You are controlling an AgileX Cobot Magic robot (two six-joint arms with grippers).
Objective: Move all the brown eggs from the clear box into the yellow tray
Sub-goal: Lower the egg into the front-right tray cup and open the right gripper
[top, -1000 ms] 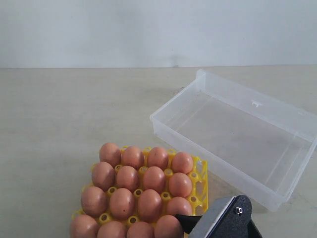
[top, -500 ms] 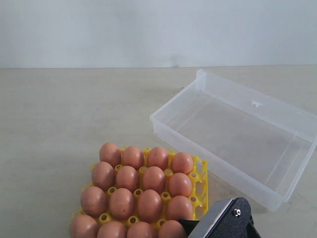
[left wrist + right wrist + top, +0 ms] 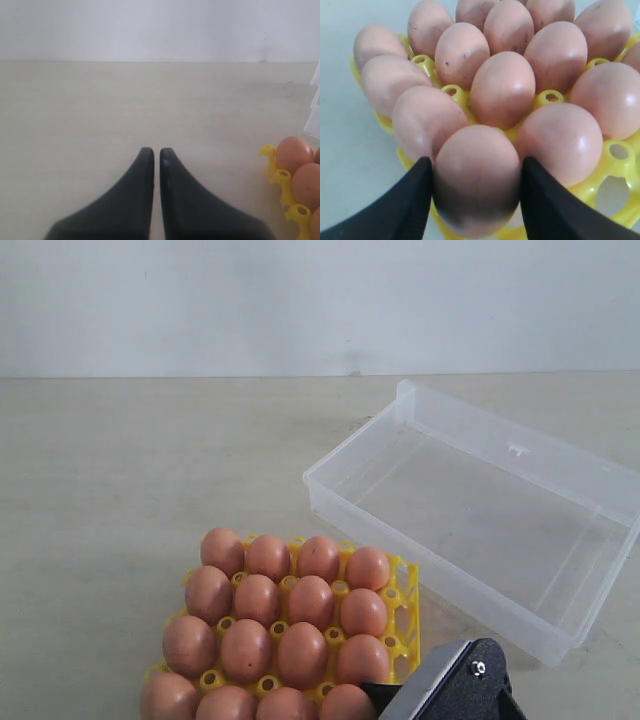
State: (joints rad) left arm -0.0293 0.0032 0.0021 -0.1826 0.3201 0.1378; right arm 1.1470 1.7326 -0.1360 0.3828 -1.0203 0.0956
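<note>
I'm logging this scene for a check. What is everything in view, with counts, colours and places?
eggs: sixteen, brown, all in the tray's cups
tray: one, yellow, on the table, in front of and left of the box
box: one, clear, on the table, no eggs in it
table: one, pale beige, under everything
wall: one, white, behind the table
left gripper: one, black, shut, over bare table near the tray
right gripper: one, black, fingers against both sides of the corner egg, which sits at the tray's near right corner

eggs (image 3: pixel 285 625) in tray (image 3: pixel 408 585), box (image 3: pixel 480 520) behind and right of tray
</note>
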